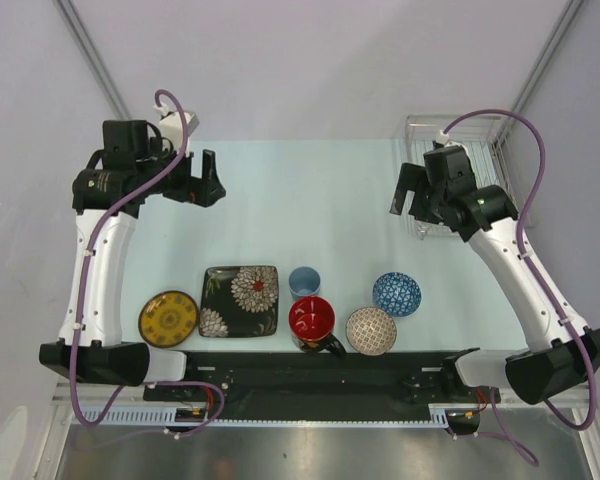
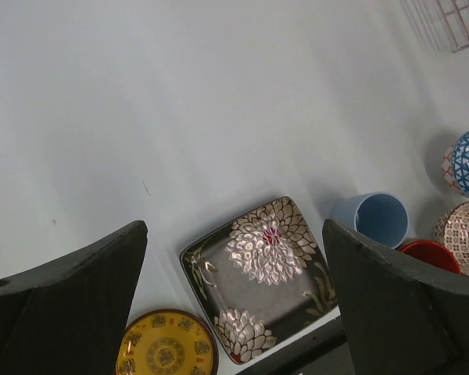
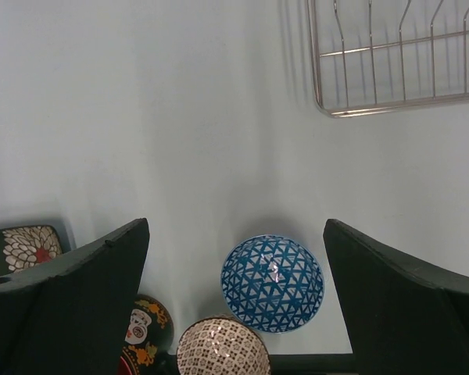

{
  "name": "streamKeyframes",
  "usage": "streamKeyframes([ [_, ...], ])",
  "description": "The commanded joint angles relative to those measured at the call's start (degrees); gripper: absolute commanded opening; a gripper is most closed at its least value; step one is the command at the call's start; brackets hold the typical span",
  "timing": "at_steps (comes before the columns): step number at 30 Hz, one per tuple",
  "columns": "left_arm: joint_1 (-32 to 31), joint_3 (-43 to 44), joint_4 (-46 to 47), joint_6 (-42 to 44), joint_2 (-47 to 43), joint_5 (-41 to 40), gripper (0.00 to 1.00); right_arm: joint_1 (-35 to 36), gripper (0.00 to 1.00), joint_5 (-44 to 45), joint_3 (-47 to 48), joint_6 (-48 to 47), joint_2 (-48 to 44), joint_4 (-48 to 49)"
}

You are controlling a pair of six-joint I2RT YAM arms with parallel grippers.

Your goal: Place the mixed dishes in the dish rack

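Sitting in a row at six o'clock on the surface [image 1: 310,200], all six dishes wait unloaded: yellow patterned plate [image 1: 168,318], black square floral plate [image 1: 241,301], light-blue cup [image 1: 304,281], red-lined black mug [image 1: 313,320], beige-pink bowl [image 1: 371,331], blue patterned bowl [image 1: 397,294]. The dish rack [image 1: 417,128] stands well apart at two o'clock. Left jaws and right jaws hang wide open, empty. Mug, cup and bowls crowd together, so a descending finger may well knock a neighbour.
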Motion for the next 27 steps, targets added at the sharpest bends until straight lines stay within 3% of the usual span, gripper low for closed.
streamKeyframes([
  [1, -0.1, -1.1, 3.4, 0.2, -2.4, -1.2, 1.0, -2.9, 1.0, 2.9, -0.1, -1.7, 1.3, 5.4],
  [5, -0.1, -4.2, 5.7, 0.5, -4.7, -0.1, 1.0, -6.8, 1.0, 6.5, 1.4, -5.1, 6.2, 11.2],
  [11, 0.0, -7.8, 7.4, 2.4, -6.8, -1.5, 1.0, -11.0, 0.88, 6.9, 5.1, -4.7, 16.2, 14.4],
  [18, 0.0, -9.7, 9.4, 1.8, -6.5, -0.9, 1.0, -11.1, 0.74, 5.7, 8.9, -4.7, 26.9, 19.8],
  [27, -0.1, -11.3, 11.0, 2.7, -6.1, -1.5, 1.0, -10.1, 0.7, 8.4, 16.4, -6.0, 36.3, 18.5],
])
